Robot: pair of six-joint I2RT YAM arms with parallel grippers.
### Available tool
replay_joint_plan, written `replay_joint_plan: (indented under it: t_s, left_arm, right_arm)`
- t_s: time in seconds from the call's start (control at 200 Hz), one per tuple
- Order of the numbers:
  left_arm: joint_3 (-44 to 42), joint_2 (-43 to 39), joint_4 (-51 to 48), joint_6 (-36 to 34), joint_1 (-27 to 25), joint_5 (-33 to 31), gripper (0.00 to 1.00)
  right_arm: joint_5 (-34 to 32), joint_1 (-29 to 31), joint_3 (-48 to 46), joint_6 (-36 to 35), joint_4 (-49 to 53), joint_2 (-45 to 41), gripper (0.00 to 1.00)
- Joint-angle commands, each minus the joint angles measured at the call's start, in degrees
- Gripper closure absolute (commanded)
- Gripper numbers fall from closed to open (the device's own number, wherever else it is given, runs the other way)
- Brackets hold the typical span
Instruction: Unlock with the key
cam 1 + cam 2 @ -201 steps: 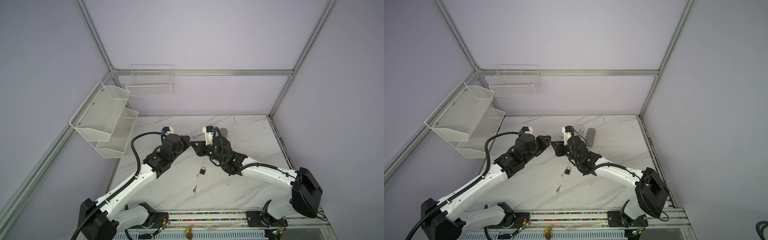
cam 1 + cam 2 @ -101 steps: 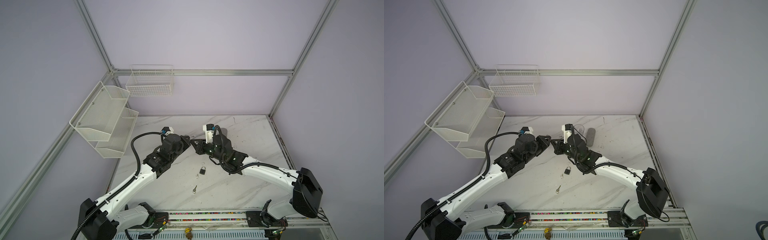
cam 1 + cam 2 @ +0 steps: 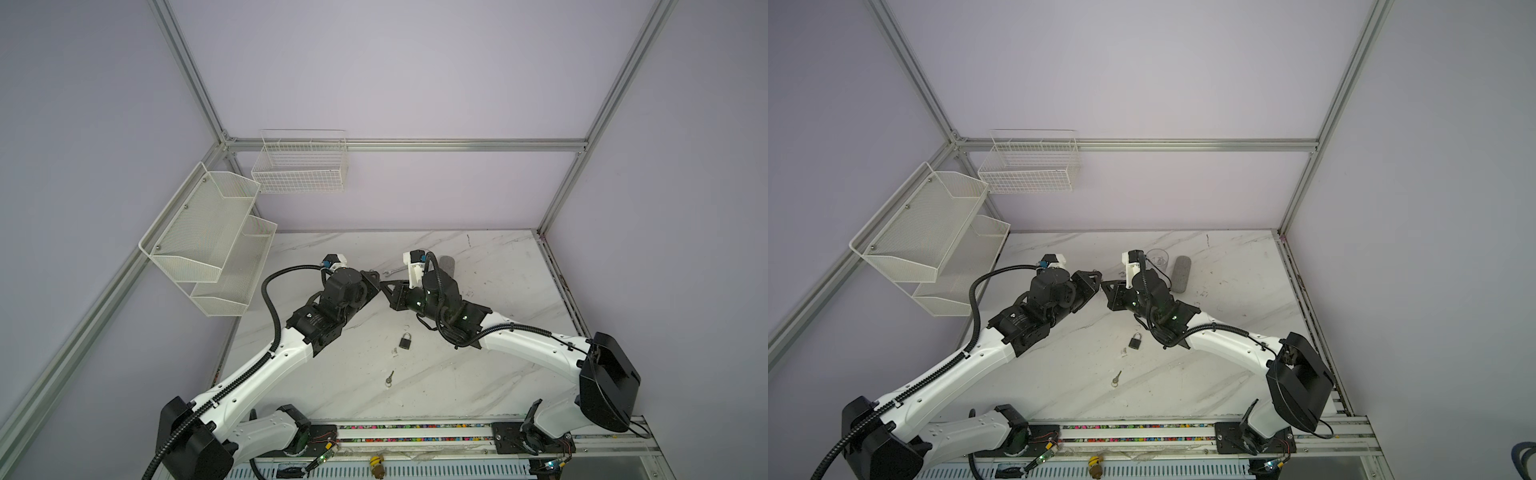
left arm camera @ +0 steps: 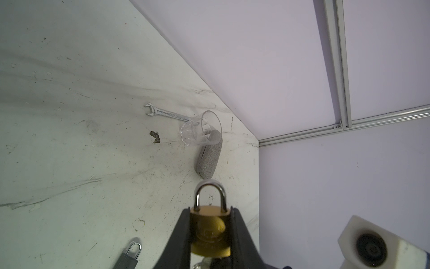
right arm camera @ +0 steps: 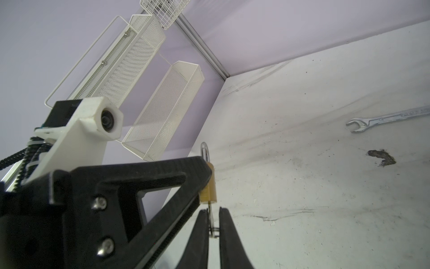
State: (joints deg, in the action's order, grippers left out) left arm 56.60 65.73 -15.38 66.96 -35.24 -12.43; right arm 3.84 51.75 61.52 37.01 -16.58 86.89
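The left gripper [image 5: 210,171] lays a black, triangular plastic finger [image 5: 139,177] flat against a small brass padlock [image 5: 211,191] with a silver shackle [image 5: 204,151]. A thin silver key [image 5: 210,217] enters the lock body at the end opposite the shackle. It lies between the narrowly parted black fingers of the right gripper [image 5: 213,212]; whether they pinch it cannot be told. On the white marble tabletop [image 5: 302,209], a silver open-ended wrench [image 5: 386,118] lies near a dark stain [image 5: 381,158]. White mesh shelves [image 5: 162,109] hang on the lilac wall.

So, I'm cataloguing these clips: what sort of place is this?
Probably a robot lab test cell: an aluminium-profile frame around lilac walls, a white marble-patterned tabletop, and white mesh wall baskets.
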Motion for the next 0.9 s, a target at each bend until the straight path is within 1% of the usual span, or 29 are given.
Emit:
replay_joint_plan:
  t_s: [0.0, 0.075, 0.205, 0.28, 0.36, 0.43, 0.5, 0.545, 0.65, 0.7, 0.895]
  left_arm:
    - [-1.2, -1.7, 3.8, 1.2, 0.4, -0.6, 1.0]
    - [-1.3, -2.0, 4.3, 1.6, 0.4, 0.2, 1.0]
    - [-1.0, -2.9, 4.5, 1.8, 0.4, 1.3, 1.0]
    - [-0.7, -3.3, 4.5, 2.0, 0.4, 4.1, 1.0]
    - [-1.4, -3.8, 5.6, 4.7, -0.2, 8.2, 1.0]
    - [-1.5, -3.4, 7.0, 4.7, -1.7, 10.2, 1.0]
    - [-0.6, -2.7, 7.1, 4.6, -2.0, 13.1, 1.0]
    - [-0.7, -2.7, 7.0, 4.8, -2.1, 13.7, 1.0]
    - [-2.3, -3.8, 8.8, 5.7, -2.1, 12.3, 1.0]
    - [-3.3, -4.1, 10.3, 6.0, -2.1, 11.8, 1.0]
    - [-3.2, -3.3, 11.6, 6.4, -1.9, 10.7, 1.0]
  right_arm:
    - [-0.5, -0.2, 1.5, 0.3, 1.4, 1.6, 0.9]
    - [-0.3, -0.2, 1.4, 0.3, 1.4, 1.9, 0.92]
    - [-0.5, -0.2, 1.4, 0.5, 1.5, 1.8, 0.99]
    - [-0.9, -0.2, 1.6, 0.5, 1.6, 1.7, 1.0]
    - [-1.5, -0.2, 1.8, -0.1, 1.2, 1.6, 1.0]
    - [-1.4, -0.2, 1.7, -0.9, -0.9, 1.7, 1.0]
    - [-1.3, -0.2, 2.6, -1.2, -1.3, 2.3, 1.0]
    - [0.9, -0.6, 2.5, -0.1, -2.3, 2.6, 1.0]
    - [7.5, -2.2, -0.1, 6.1, -8.9, 3.1, 1.0]
    - [8.8, -2.1, -0.3, 7.5, -10.0, 3.3, 1.0]
    - [13.1, -2.6, -2.4, 13.0, -13.7, 3.0, 1.0]
